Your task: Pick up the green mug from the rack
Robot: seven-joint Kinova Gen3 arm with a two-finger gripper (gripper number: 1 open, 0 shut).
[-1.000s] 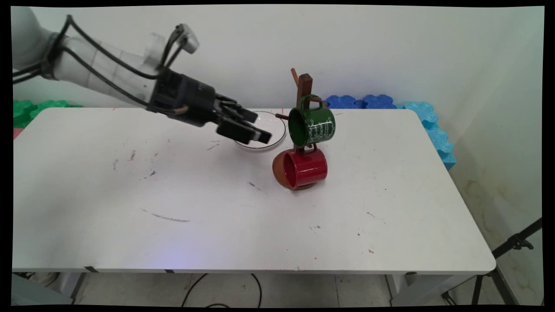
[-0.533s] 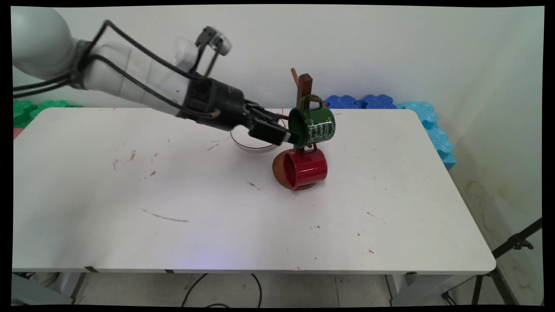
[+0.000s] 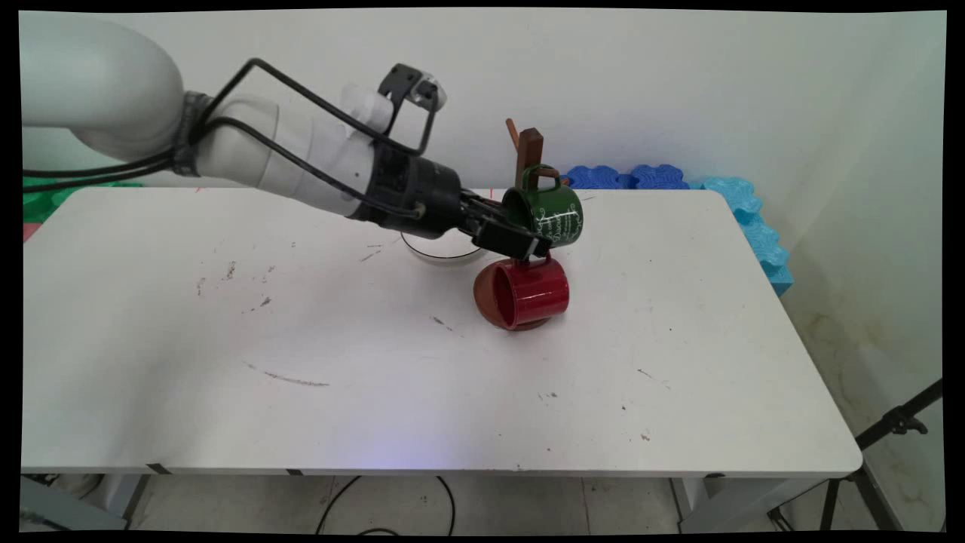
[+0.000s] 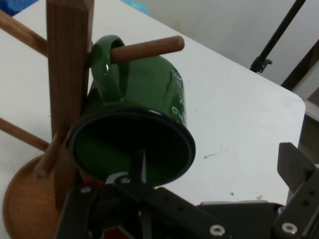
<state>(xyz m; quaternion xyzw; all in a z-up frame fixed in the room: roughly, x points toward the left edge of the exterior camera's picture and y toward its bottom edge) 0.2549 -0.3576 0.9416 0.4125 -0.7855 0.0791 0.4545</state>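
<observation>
A glossy green enamelled mug with a thin dark rim hangs on a mug tree of smooth, matt, reddish-brown wood with round pegs and a turned disc base. Below it hangs a red mug of shiny glazed ceramic that catches the light. A white plate sits behind. The table is matt white laminate, scuffed with dark marks. The gripper looks like matt black plastic with small bright metal screws. The arm has a smooth white plastic shell, with black rubbery cables along it. Blue foam mats lie beyond.
</observation>
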